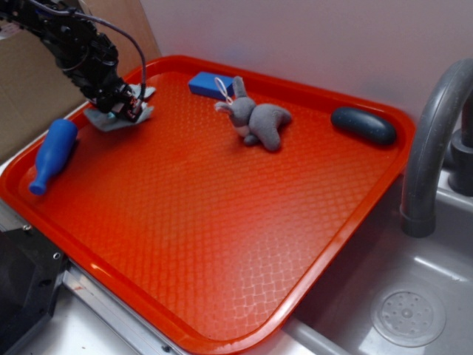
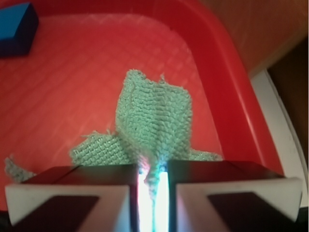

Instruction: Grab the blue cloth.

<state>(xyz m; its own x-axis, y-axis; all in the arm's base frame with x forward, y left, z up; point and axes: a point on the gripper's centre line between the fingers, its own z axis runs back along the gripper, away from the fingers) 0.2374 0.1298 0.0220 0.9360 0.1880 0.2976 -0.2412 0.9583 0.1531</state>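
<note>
Wrist view: the gripper [image 2: 153, 186] is pinched nearly closed on a fold of the blue cloth [image 2: 154, 121].
The grasp looks made at the tray's [image 1: 222, 222] far-left corner; only lifting remains.

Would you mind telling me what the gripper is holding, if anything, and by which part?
The gripper is shut on the blue cloth, pinching a bunched fold near its middle.

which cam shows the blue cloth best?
Wrist. The blue cloth fills the middle of the frame, weave visible, bunched between the gripper fingers. Exterior shows only a small grey patch on the tray, partly hidden under the gripper.
</note>
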